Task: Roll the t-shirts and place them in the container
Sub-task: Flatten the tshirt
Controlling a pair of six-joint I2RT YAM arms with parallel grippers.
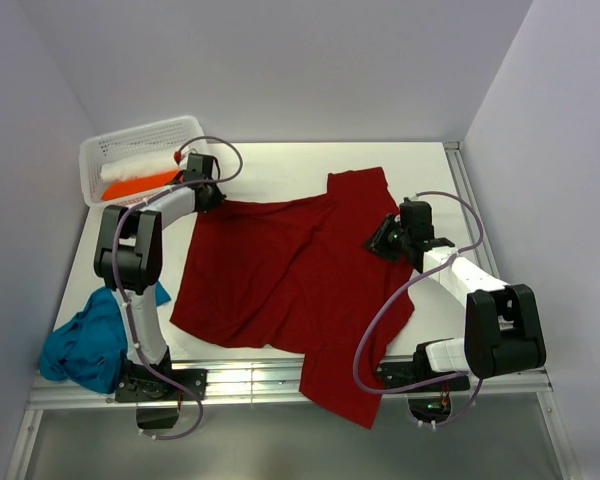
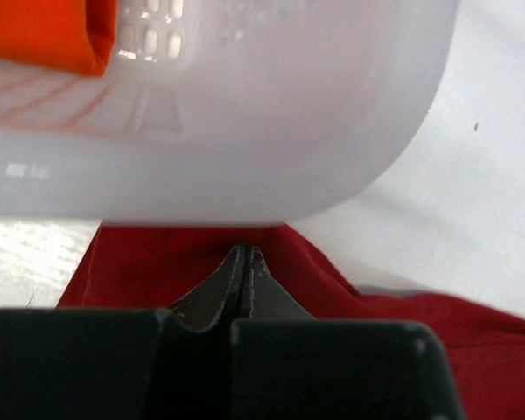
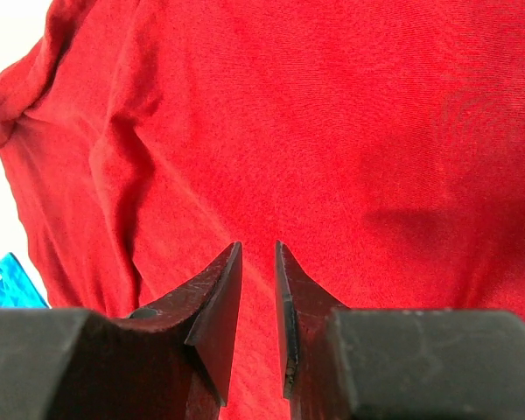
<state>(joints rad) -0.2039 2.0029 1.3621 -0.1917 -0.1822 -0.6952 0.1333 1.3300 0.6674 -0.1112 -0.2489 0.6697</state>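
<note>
The dark red t-shirt [image 1: 280, 270] lies spread and wrinkled across the middle of the table, its lower part hanging over the near edge. My left gripper [image 1: 212, 195] is shut at the shirt's far left corner, right against the basket; in the left wrist view [image 2: 246, 251] its tips are pressed together over red cloth [image 2: 157, 262], and no cloth shows between them. My right gripper [image 1: 380, 240] hovers over the shirt's right side; in the right wrist view [image 3: 259, 249] its jaws stand a narrow gap apart, empty, above red cloth [image 3: 332, 114]. The teal blue t-shirt [image 1: 85, 345] lies bunched at the near left.
A white perforated basket [image 1: 100, 155] stands at the far left corner, holding a white roll [image 1: 135, 165] and orange cloth [image 1: 140, 184]. Its wall [image 2: 289, 131] fills the left wrist view just beyond the fingertips. Walls close in on the table's left, back and right.
</note>
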